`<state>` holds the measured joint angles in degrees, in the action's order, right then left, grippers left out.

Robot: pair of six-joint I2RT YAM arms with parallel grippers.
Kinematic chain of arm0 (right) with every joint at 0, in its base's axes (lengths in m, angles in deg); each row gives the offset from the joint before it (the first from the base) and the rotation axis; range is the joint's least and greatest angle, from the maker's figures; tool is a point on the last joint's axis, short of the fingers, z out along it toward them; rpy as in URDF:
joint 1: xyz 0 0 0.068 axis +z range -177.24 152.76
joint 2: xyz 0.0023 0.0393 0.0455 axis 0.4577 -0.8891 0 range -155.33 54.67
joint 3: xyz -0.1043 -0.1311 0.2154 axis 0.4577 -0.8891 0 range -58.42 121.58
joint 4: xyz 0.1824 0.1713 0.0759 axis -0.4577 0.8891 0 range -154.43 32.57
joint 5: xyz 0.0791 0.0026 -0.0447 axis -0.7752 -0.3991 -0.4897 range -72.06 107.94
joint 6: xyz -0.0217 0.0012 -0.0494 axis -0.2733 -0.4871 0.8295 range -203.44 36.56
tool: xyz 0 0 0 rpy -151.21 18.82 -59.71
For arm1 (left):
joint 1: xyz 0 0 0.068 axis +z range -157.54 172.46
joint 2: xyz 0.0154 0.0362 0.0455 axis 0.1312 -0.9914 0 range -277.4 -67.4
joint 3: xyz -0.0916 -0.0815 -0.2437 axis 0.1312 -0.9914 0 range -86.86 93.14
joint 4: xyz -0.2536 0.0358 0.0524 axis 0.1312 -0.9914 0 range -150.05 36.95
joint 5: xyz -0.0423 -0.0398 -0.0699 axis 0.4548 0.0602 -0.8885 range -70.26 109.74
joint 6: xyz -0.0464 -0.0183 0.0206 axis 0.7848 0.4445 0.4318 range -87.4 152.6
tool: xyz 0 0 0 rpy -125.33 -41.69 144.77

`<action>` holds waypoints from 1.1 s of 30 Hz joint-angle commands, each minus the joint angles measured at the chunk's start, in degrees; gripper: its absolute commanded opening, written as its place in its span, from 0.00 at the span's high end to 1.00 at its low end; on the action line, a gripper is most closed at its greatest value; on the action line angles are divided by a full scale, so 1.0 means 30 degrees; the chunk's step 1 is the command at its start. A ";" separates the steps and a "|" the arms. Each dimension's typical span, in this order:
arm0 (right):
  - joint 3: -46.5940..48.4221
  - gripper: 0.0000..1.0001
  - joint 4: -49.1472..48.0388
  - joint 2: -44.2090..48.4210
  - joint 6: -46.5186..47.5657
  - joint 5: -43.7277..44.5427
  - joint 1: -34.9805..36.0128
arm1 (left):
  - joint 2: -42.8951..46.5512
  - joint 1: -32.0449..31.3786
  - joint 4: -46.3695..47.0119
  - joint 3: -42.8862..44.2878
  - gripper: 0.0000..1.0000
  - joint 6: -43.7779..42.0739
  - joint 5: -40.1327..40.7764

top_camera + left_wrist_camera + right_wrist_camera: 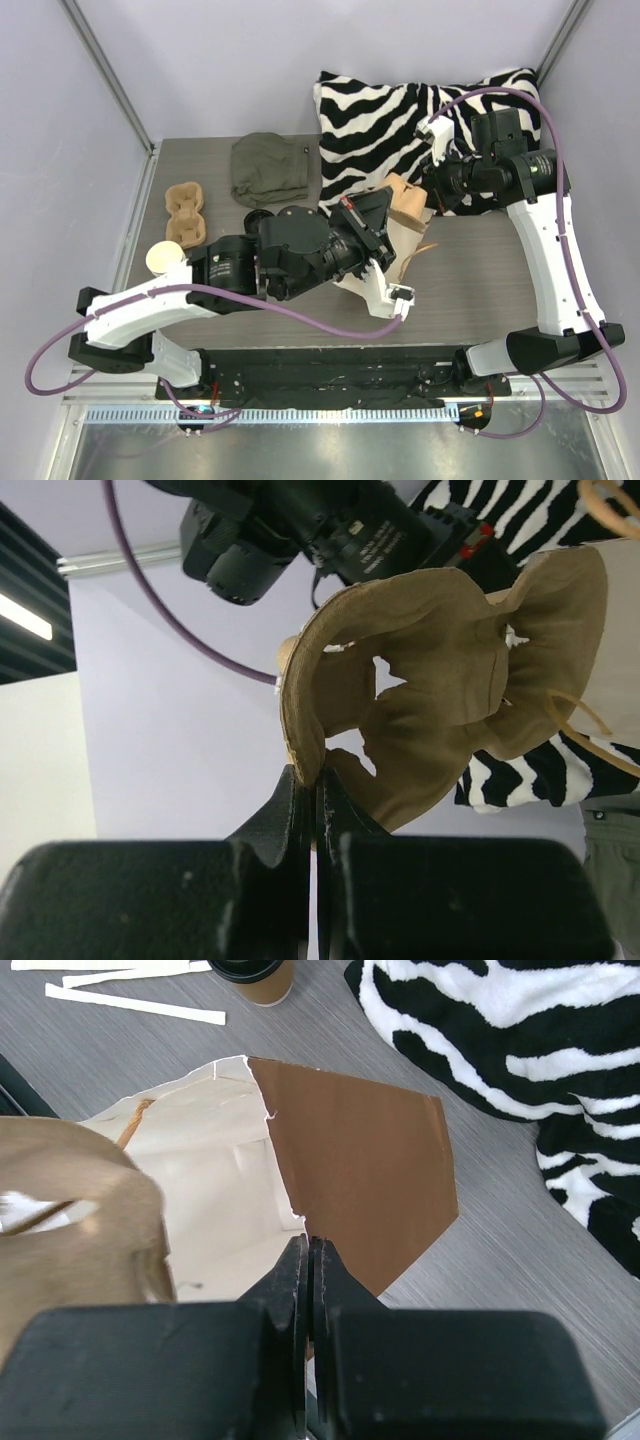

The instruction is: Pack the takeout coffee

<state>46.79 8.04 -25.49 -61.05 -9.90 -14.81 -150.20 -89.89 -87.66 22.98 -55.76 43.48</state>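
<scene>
Left wrist view: left gripper (312,780) jaws pinched tight on the rim of a pulp cup carrier (440,680), carrier held on edge; right wrist view: right gripper (308,1250) jaws clamped on the torn rim of a brown paper bag (360,1170), white inside showing, carrier at its mouth; top view: takeout coffee (165,258) upright in front of the olive cloth, partly behind the left arm, well apart from the bag.

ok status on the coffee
Left gripper shut on carrier, right gripper shut on bag. Cup on table, not packed. Carrier at bag mouth.
</scene>
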 commanded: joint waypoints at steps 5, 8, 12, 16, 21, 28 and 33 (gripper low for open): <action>0.0087 0.99 -0.0631 0.0997 0.0240 -0.0331 0.0135 | -0.0113 0.0260 0.0023 -0.0989 1.00 -0.0575 0.0227; -0.0001 0.99 -0.0485 0.1085 0.0446 -0.0505 0.0135 | -0.0026 0.0670 -0.0998 -0.0669 1.00 -0.0986 0.0580; 0.0057 0.99 -0.0425 0.1056 0.0592 -0.0887 0.0135 | 0.0355 0.1285 -0.2317 -0.0463 1.00 -0.1485 0.0493; 0.0174 0.99 -0.0425 0.0881 0.0505 -0.1210 0.0135 | 0.0590 0.1287 -0.3548 0.0007 1.00 -0.1076 -0.0384; 0.0408 0.99 -0.0367 0.0792 0.0562 -0.1736 0.0165 | 0.0531 0.1287 -0.3143 -0.0783 1.00 -0.1075 -0.1761; 0.0760 0.99 0.0073 0.0734 0.0506 -0.2206 0.0164 | 0.0239 0.1287 -0.2057 -0.1312 1.00 -0.1367 -0.2642; 0.0878 0.99 0.0394 0.0880 0.0065 -0.2586 0.0165 | -0.0580 0.1170 -0.2259 -0.0229 1.00 -0.1399 -0.2350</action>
<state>47.03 8.63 -23.96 -59.85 -15.03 -14.55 -150.71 -86.15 -96.07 19.09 -59.54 36.69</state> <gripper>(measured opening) 0.029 0.026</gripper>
